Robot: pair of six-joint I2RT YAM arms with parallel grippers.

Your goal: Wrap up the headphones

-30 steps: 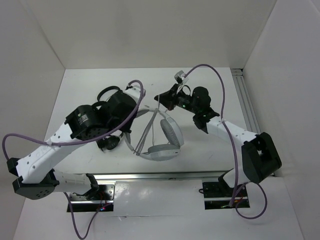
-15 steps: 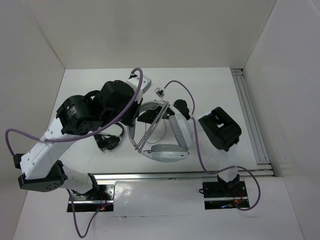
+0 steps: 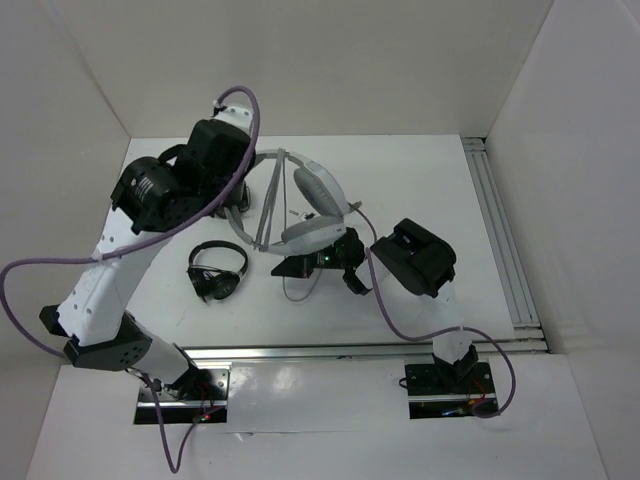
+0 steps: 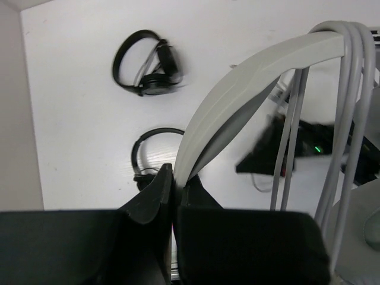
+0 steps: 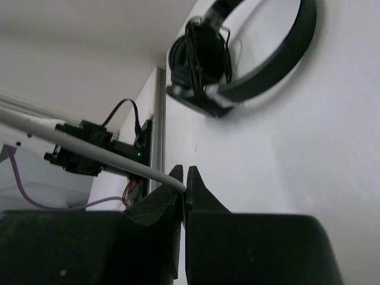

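Observation:
The light-grey headphones (image 3: 312,205) hang lifted above the table, their two ear cups one above the other. My left gripper (image 3: 238,198) is shut on the wide headband (image 4: 237,89), seen close in the left wrist view with the jaws (image 4: 175,178) pinching it. Several strands of the thin grey cable (image 4: 350,119) cross the headband span (image 3: 268,200). My right gripper (image 3: 285,270) sits in front of and below the ear cups, shut on the cable (image 5: 95,151) at its fingertips (image 5: 185,181).
A small black headphone set (image 3: 218,270) lies on the table front left; it also shows in the right wrist view (image 5: 237,59). The left wrist view shows two black sets (image 4: 148,62) (image 4: 155,151). White walls enclose the table; a metal rail (image 3: 500,240) runs along the right.
My left arm has lifted the headphones up and toward the back. My right gripper has swung from the headphones' back edge down to their front, holding the cable.

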